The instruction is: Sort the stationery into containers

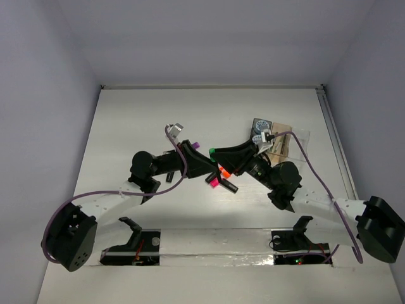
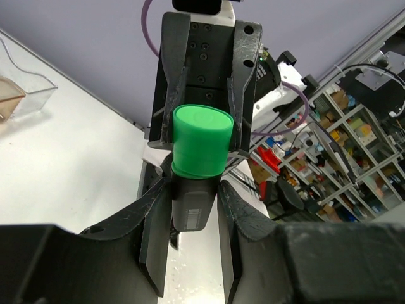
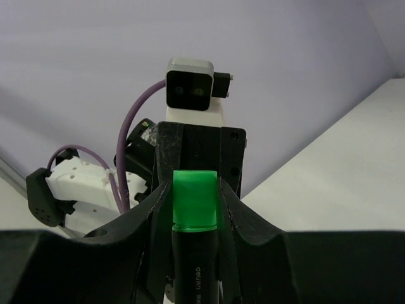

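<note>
A black highlighter with a green cap (image 1: pixel 212 151) is held above the table's middle, between both grippers. My left gripper (image 2: pixel 193 197) is shut on its black body (image 2: pixel 192 209). My right gripper (image 3: pixel 195 190) is shut on the green cap (image 3: pixel 195 199), and the left wrist view shows its fingers (image 2: pixel 168 123) flanking that cap (image 2: pixel 201 147). On the table below lie an orange-capped highlighter (image 1: pixel 223 171) and a pink-capped one (image 1: pixel 214 182). A purple cap (image 1: pixel 195 144) shows beside the left gripper (image 1: pixel 204 161). The clear box with a tan insert (image 1: pixel 283 142) and the dark grey holder (image 1: pixel 260 125) stand at the back right.
A small black piece (image 1: pixel 171 178) lies on the table under the left arm. The clear box's corner (image 2: pixel 25 88) shows at the left wrist view's upper left. White walls close the table at back and sides.
</note>
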You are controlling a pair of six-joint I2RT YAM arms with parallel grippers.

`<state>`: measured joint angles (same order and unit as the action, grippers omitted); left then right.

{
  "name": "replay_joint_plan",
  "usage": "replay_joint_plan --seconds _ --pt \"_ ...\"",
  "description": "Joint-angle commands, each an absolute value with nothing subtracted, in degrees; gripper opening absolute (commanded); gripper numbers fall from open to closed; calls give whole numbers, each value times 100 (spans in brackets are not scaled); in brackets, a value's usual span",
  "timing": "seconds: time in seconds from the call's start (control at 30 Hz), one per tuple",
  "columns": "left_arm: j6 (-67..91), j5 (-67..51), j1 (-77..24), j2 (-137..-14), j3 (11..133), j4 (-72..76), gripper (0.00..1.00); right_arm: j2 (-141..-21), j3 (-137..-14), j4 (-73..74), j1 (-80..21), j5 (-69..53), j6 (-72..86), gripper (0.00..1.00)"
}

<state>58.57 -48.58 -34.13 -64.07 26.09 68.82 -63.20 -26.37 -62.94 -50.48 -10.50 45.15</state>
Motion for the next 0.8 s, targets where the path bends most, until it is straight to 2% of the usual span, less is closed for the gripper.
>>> replay_joint_plan --seconds 0.0,0.3,0.43,0.53,0.73,0.77 --pt "5828 -3023 -2997 -6118 3164 9441 0 -6136 -2285 -5198 -5599 -2874 4589 15" --pt "5660 -3015 -2997 -5766 2971 9140 0 -5380 -2645 -3561 -5599 -2471 4113 15" --pt "5634 -3023 -2997 -5695 2971 9070 0 -5658 -2751 -3497 -5599 -2574 4174 15" --pt "5642 -3058 -2997 -5748 3023 9105 0 -5967 -2637 -4033 -5599 -2856 4350 15" --pt "5564 -3199 -2997 -5713 3067 9018 0 -5687 -2645 -3824 -5599 -2655 4158 17" --pt "5563 -3234 -2997 -5722 3067 9026 0 -5600 -2672 -3754 -5599 -2619 4070 20"
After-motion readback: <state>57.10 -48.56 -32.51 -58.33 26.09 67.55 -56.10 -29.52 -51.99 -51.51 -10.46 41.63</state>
